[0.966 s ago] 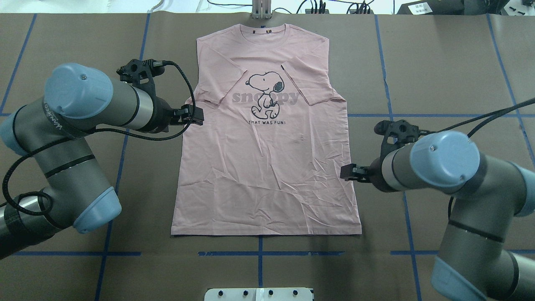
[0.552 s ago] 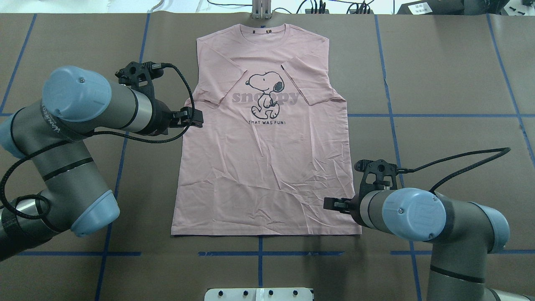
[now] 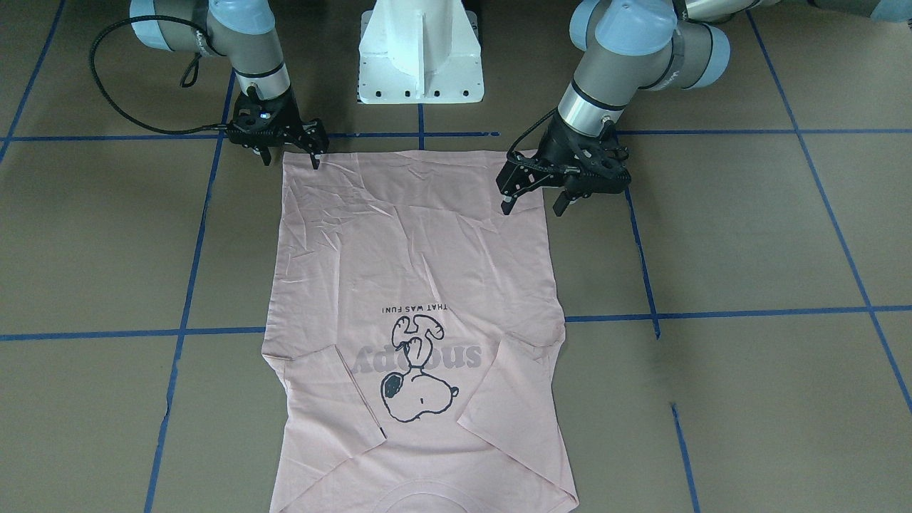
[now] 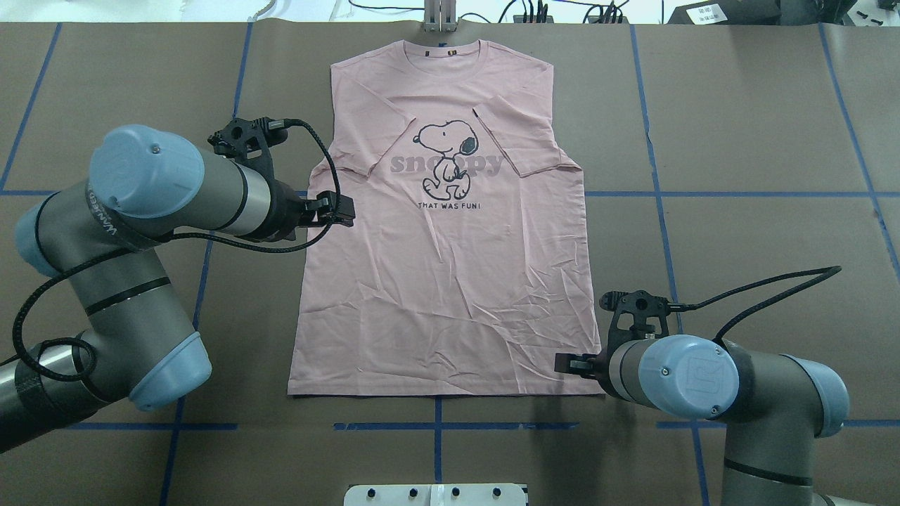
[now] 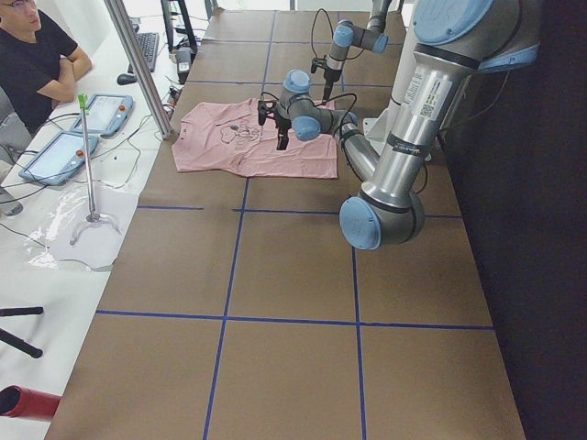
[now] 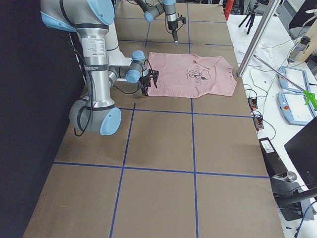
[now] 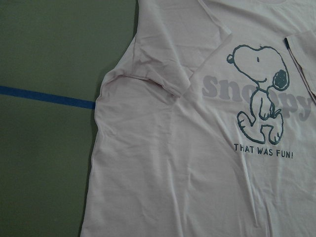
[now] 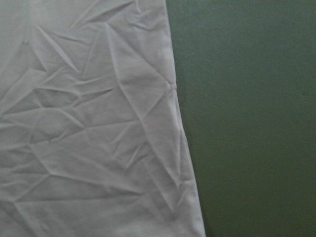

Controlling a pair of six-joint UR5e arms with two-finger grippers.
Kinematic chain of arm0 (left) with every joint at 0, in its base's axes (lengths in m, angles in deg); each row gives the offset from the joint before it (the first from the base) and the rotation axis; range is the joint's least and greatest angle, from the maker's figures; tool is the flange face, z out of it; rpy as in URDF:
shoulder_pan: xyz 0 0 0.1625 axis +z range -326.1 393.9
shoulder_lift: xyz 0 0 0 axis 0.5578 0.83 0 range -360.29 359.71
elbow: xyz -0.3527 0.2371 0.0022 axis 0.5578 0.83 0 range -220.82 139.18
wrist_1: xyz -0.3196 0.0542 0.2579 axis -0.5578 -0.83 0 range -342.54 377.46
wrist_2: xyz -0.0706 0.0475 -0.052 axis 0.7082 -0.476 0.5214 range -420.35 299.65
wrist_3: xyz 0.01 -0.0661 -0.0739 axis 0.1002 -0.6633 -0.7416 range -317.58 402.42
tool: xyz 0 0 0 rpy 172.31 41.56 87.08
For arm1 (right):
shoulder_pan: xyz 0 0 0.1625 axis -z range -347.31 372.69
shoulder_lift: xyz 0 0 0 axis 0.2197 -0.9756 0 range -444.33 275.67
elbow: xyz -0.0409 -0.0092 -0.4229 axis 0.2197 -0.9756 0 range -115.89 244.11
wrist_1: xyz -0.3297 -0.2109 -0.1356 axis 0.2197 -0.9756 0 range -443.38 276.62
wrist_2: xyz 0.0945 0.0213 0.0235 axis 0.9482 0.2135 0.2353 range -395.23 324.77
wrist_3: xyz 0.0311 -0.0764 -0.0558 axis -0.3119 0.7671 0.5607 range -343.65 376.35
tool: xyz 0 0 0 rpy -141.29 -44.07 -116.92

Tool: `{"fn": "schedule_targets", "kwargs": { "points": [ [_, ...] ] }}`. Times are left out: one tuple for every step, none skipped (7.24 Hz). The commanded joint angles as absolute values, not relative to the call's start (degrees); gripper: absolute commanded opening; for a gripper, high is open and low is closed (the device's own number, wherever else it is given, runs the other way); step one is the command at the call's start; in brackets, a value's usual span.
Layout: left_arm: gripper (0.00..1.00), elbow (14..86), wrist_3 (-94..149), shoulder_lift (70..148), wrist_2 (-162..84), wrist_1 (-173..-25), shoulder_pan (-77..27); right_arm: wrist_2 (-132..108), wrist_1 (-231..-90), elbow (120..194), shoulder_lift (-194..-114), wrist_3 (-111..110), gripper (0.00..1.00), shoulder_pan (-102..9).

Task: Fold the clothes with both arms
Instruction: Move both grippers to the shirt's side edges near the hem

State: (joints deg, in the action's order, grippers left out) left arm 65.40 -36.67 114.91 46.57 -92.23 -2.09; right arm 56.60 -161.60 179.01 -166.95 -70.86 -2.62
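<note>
The pale pink T-shirt lies flat on the table, print up, both sleeves folded inward. It also shows in the front view. My left gripper is open and empty above the shirt's left edge, just below the folded sleeve; in the front view its fingers are spread. My right gripper is open and empty at the shirt's bottom right corner, its fingers straddling the hem corner. The left wrist view shows the dog print and folded sleeve. The right wrist view shows the wrinkled right edge.
The white pedestal base stands just behind the hem. Blue tape lines cross the brown table cover. A metal post stands beyond the collar. An operator sits past the far edge with tablets.
My right arm has swung along the shirt's right edge from mid-body to the bottom hem corner. My left gripper has shifted slightly inward over the shirt's left edge. The shirt has not moved.
</note>
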Motion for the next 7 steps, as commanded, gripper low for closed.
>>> {"fn": "schedule_targets", "kwargs": {
  "points": [
    [1.0,65.3,-37.2,115.1,46.5,-92.2,-1.7,57.6,-161.6,178.7,-168.0,-70.8,1.0,-2.6],
    [1.0,65.4,-37.2,115.1,46.6,-92.2,-1.7,57.6,-161.6,178.7,-167.9,-70.9,1.0,-2.4],
    [1.0,65.4,-37.2,115.2,46.6,-92.3,-1.7,57.8,-161.7,178.5,-167.9,-70.9,1.0,-2.2],
    [1.0,65.4,-37.2,115.3,46.6,-92.2,-1.7,58.6,-161.7,178.5,-167.9,-70.9,0.98,-2.1],
    [1.0,65.4,-37.2,115.5,46.6,-92.2,-1.7,59.0,-161.6,178.5,-167.7,-70.9,0.88,-2.1],
    [1.0,65.5,-37.2,115.6,46.6,-92.2,-1.7,59.0,-161.6,178.7,-167.7,-70.9,0.64,-2.1],
    [1.0,65.6,-37.2,115.5,46.7,-92.2,-1.7,59.4,-161.7,178.7,-167.7,-70.9,0.26,-2.1]
  ]
}}
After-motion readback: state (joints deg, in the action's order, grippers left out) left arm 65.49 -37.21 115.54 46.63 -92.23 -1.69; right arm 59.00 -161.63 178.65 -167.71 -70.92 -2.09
